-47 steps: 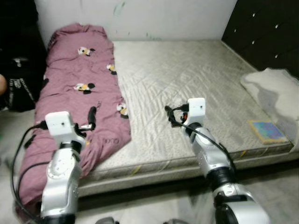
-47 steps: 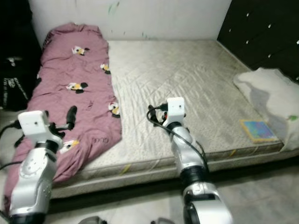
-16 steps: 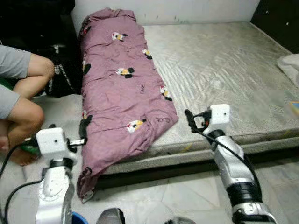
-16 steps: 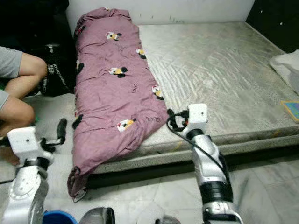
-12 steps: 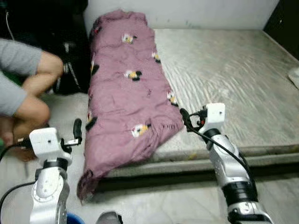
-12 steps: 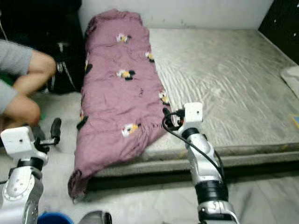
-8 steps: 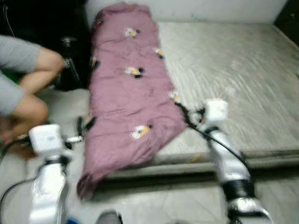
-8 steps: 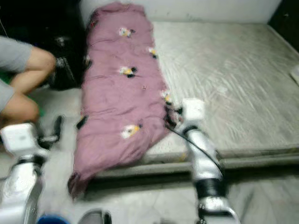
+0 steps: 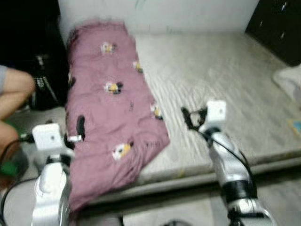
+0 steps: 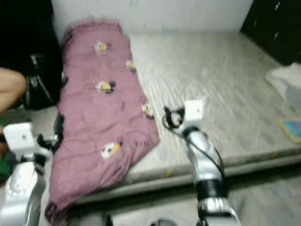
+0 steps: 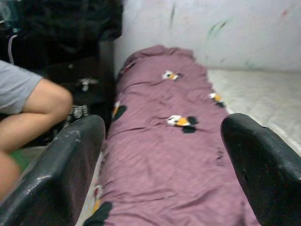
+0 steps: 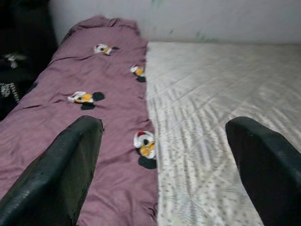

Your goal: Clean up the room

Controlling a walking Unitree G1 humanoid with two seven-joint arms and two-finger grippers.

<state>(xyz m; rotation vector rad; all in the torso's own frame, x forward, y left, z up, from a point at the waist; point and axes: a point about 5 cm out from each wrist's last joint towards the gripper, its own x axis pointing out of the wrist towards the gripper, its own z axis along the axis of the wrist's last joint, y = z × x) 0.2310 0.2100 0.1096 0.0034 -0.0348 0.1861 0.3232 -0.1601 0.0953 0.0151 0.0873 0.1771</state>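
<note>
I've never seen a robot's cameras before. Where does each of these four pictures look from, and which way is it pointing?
Left eye view: from the head, looking forward and down at the mattress with the purple blanket; both silver arms show, left gripper and right gripper.
Right eye view: the head camera's other eye, same scene; a white pillow lies at the right edge.
Left wrist view: along the left gripper's open black fingers, at the blanket and a person's knee.
Right wrist view: along the open right fingers, at the blanket's edge.
All four share the blanket.
</note>
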